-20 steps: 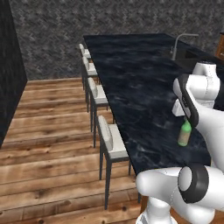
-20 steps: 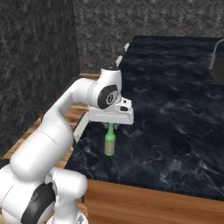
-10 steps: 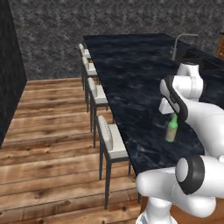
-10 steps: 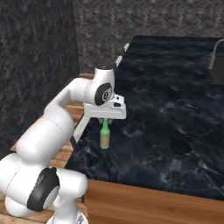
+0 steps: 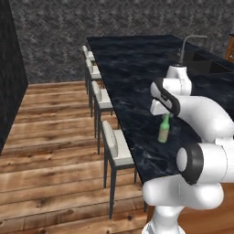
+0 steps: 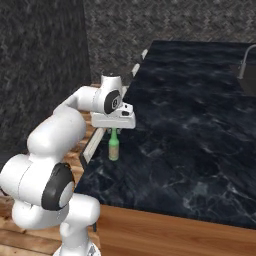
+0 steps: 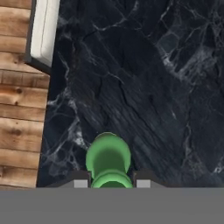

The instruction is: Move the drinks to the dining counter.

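Green bottle [image 5: 164, 129] upright, apparently clamped in end effector [image 5: 167, 114].

Wall [image 5: 114, 20]: dark grey, rough stone-like texture, across the back; a near-black panel [image 5: 8, 77] stands at the left edge. Floor [image 5: 50, 151]: wooden planks, warm brown, running alongside a row of stools [image 5: 116, 148] with white seats and dark legs. Faucet [image 5: 189, 45]: grey, curved, at the far right; light even, with no window seen.
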Available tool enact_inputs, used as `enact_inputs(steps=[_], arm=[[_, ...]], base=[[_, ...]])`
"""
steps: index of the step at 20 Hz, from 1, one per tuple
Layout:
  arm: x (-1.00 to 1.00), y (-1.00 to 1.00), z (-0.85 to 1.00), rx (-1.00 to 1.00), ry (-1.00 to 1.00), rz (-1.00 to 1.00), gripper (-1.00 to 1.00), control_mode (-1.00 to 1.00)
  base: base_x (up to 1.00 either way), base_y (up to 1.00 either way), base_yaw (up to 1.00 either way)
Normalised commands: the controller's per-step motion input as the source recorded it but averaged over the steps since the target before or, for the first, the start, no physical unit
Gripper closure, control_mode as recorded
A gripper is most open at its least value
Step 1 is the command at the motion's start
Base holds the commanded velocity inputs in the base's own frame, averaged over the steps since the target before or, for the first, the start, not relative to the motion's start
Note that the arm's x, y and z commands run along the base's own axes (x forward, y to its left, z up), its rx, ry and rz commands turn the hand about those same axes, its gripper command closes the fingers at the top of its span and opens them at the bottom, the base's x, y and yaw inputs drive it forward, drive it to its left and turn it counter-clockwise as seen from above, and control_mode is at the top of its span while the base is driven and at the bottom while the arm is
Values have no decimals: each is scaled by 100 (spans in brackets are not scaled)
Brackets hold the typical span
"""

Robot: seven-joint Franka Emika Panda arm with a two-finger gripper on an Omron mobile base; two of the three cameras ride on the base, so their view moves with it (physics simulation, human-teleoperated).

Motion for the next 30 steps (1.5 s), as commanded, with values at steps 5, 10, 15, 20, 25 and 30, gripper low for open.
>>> enact_inputs(steps=[5,10,15,20,25,30], arm=[[52,30,-26,0,0,0,100,-100],[48,22,-26,0,0,0,100,-100],[16,2,-10,0,0,0,100,-100],[17,1,-23,0,0,0,100,-100],[15,3,-30,0,0,0,100,-100],[6,2,-21,0,0,0,100,-100]], base=[[0,0,0],[0,0,0],[0,0,0],[0,0,0],[0,0,0],[0,0,0]])
